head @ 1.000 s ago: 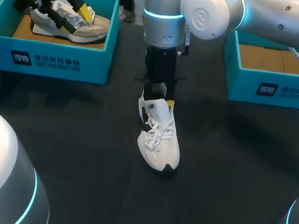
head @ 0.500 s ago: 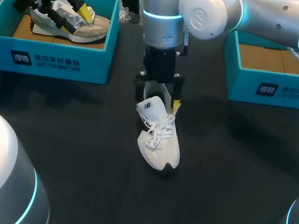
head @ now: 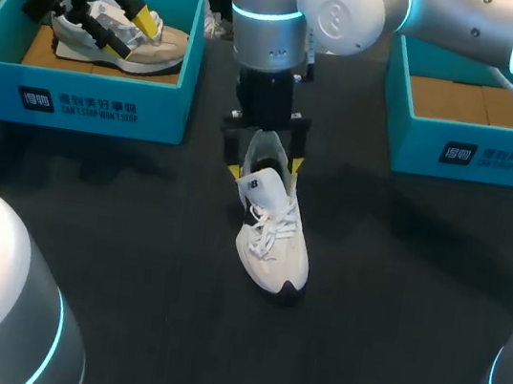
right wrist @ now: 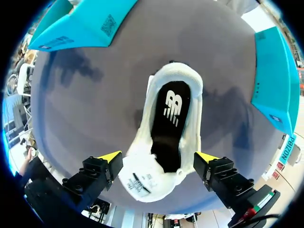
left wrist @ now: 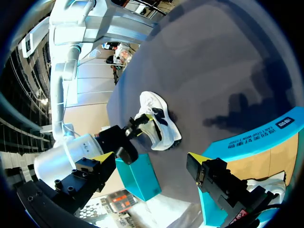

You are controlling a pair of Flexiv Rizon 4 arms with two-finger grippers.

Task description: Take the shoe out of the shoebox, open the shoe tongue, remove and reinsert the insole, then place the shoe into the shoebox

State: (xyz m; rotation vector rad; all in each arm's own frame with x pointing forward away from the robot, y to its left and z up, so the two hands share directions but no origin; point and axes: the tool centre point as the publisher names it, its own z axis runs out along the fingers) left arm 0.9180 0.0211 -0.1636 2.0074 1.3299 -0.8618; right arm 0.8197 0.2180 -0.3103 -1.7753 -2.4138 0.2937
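At the left, the left gripper [head: 131, 31] hangs over a tan shoe [head: 157, 47] that lies inside the left shoebox [head: 77, 102]. Its fingers are spread wide with nothing between them. In the middle of the dark table [head: 135, 232], a white shoe [head: 273, 243] stands upright on its sole, outside both boxes, toe pointing toward the robot. The right gripper [head: 264, 167] hovers just above the shoe's heel. It is open, one yellow tip on each side of the heel opening and neither touching it. The black insole [right wrist: 170, 121] shows inside the shoe. At the right sits the right shoebox [head: 475, 152], its cardboard floor bare.
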